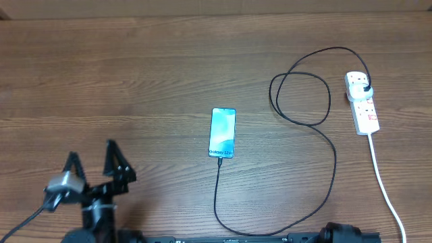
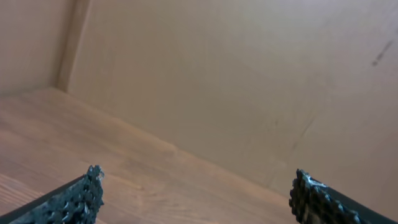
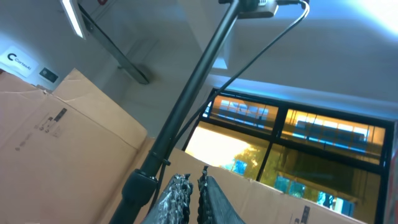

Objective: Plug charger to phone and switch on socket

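The phone [image 1: 222, 132] lies flat mid-table, light blue screen up. The thin black charger cable [image 1: 317, 202] runs from the phone's near end, loops along the front edge and up to a black plug [image 1: 365, 88] seated in the white socket strip [image 1: 363, 103] at the right. Its connector tip [image 1: 219, 160] sits at the phone's bottom port. My left gripper [image 1: 91, 160] is open and empty at the front left, far from the phone; its wrist view [image 2: 196, 196] shows only bare table and the tan wall beyond it. My right gripper [image 3: 194, 186] is shut, empty, and points up at the ceiling.
The socket's white cord [image 1: 385, 182] trails to the front right corner. The right arm's base [image 1: 351, 233] sits at the front edge. A cardboard wall [image 2: 249, 81] stands beyond the table's far edge. A camera pole [image 3: 186, 106] rises near the right gripper.
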